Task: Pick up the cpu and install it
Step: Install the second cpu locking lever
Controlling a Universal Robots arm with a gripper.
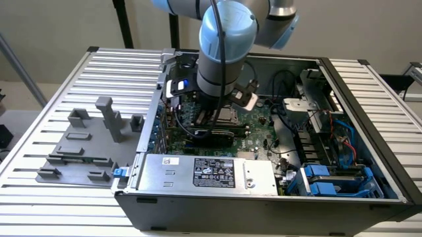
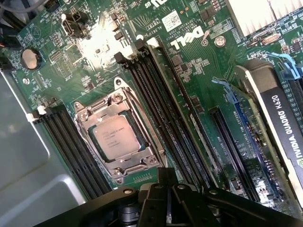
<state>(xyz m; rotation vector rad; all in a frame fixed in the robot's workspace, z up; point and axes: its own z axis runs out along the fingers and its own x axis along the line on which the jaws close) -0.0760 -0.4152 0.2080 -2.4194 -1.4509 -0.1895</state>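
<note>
Open PC case (image 1: 369, 163) lies on slatted metal table (image 1: 59, 202), beige wall behind. Gripper (image 2: 168, 208) clenched, empty, hovers over green motherboard (image 2: 156, 28). Cpu (image 2: 116, 135) sits in socket frame (image 2: 142, 151).

The scene is seen by the exterior view from above and in front, angled down at an open computer case (image 1: 277, 197) laid on a slatted table (image 1: 59, 74), at medium range; the arm (image 1: 224, 44) is seen from behind its wrist. The wrist view is aimed steeply down at the motherboard (image 2: 189, 52) from close by, with the gripper (image 2: 169, 208) at the frame's edge. The motherboard and its cpu socket (image 2: 118, 137) are shared by both views.
</note>
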